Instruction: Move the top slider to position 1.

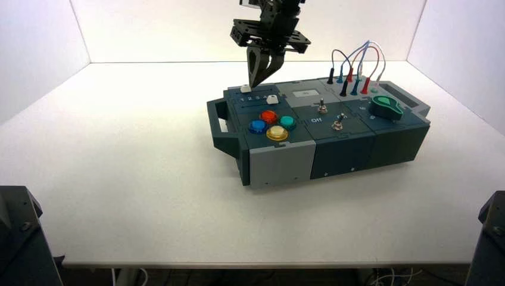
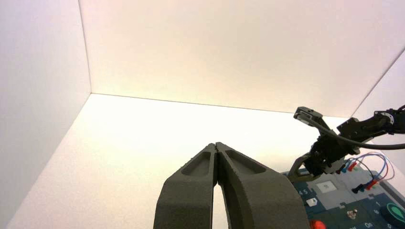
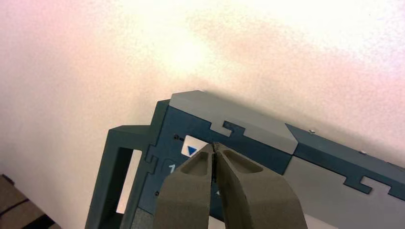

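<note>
The top slider's white cap (image 1: 245, 88) sits near the left end of its track on the dark teal box (image 1: 345, 152). In the right wrist view the cap (image 3: 193, 146) bears a blue triangle and lies right by the printed numeral 1 (image 3: 171, 168). My right gripper (image 1: 257, 83) hangs over the box's back left corner, shut and empty, its tips (image 3: 214, 145) just beside the cap. My left gripper (image 2: 216, 144) is shut and empty, parked far off to the left of the box.
A second white slider cap (image 1: 272, 99) sits in the row below. Red (image 1: 268, 116), blue (image 1: 257, 126), yellow (image 1: 277, 133) and teal (image 1: 287, 122) buttons, two toggle switches (image 1: 322, 108), a green knob (image 1: 387, 108) and plugged wires (image 1: 356, 71) fill the box's top.
</note>
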